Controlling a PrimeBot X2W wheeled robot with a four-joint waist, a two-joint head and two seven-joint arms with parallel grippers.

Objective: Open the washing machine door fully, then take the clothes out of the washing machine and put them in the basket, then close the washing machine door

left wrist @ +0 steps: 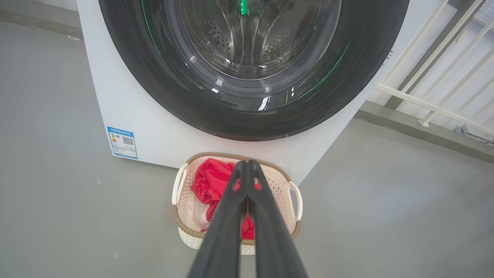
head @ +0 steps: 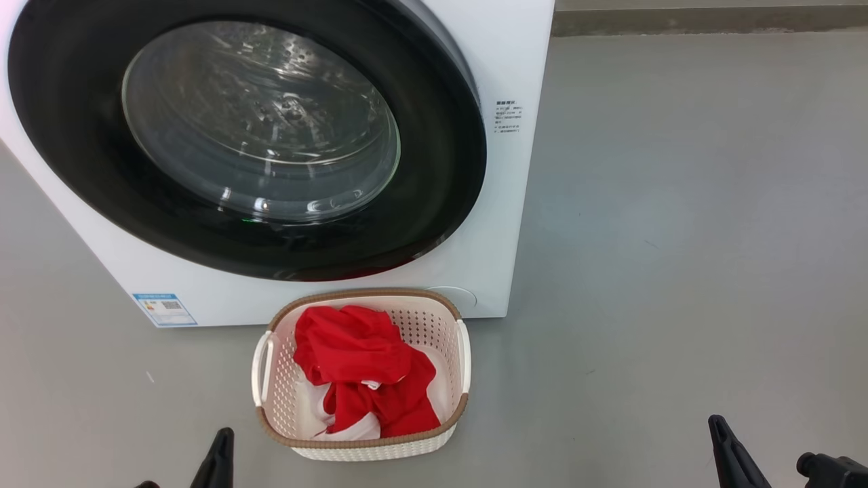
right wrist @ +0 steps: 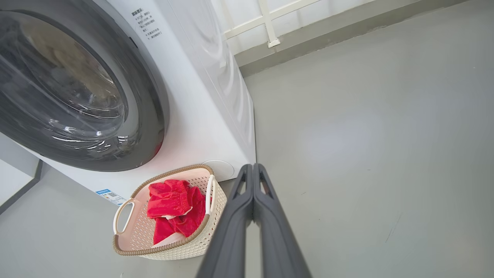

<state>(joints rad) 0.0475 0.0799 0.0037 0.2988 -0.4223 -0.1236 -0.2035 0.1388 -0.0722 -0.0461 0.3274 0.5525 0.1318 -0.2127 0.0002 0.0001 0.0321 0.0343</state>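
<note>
The white washing machine (head: pixel 495 61) stands ahead, its black-rimmed washing machine door (head: pixel 434 224) lying flat against the front, glass window showing the steel drum. On the floor before it sits the cream basket (head: pixel 447 325) with the red and white clothes (head: pixel 363 369) heaped inside. My left gripper (head: pixel 218 455) is low at the left of the basket, shut, holding nothing; its closed fingers (left wrist: pixel 247 193) cross over the basket (left wrist: pixel 287 185) in the left wrist view. My right gripper (head: pixel 729 453) is far right, shut and empty, fingers (right wrist: pixel 252 193) pressed together beside the basket (right wrist: pixel 216 200).
Grey floor (head: pixel 678 237) stretches wide to the right of the machine. A low kerb (head: pixel 705 20) runs along the back, with a white railing (left wrist: pixel 444 77) behind. A small blue label (head: pixel 165 308) sits at the machine's lower left corner.
</note>
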